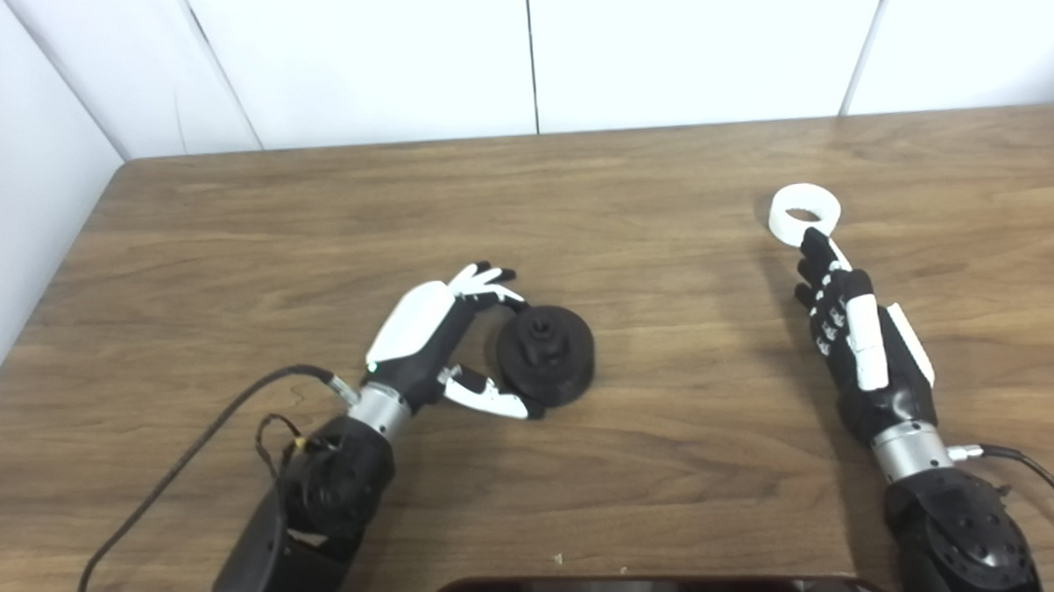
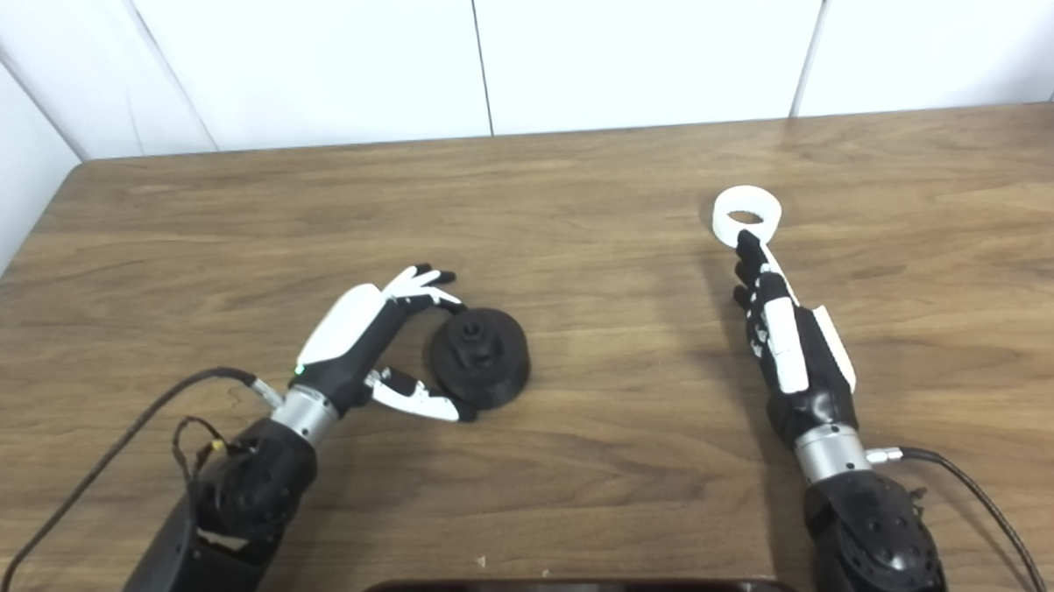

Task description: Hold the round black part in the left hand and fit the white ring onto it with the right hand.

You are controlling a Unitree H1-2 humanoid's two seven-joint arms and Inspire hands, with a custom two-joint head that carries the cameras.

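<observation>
Now the left hand (image 1: 441, 334) cups its spread fingers (image 1: 483, 280) around the round black part (image 1: 547, 355) resting mid-desk (image 1: 638, 467), not lifted; the right hand (image 1: 857, 337), fingers straight and empty, reaches fingertips against the white ring (image 1: 805, 213) lying far right.

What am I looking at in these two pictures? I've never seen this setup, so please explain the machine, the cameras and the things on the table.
Both pictures come from two cameras side by side on a humanoid robot's head, looking down at a wooden table. The robot's two arms enter from the bottom edge. The left hand has its fingers and thumb spread around a round black part lying on the table; a firm grip is not evident. The right hand is open, its fingertips reaching the near edge of a white ring, which lies flat and unlifted.
</observation>
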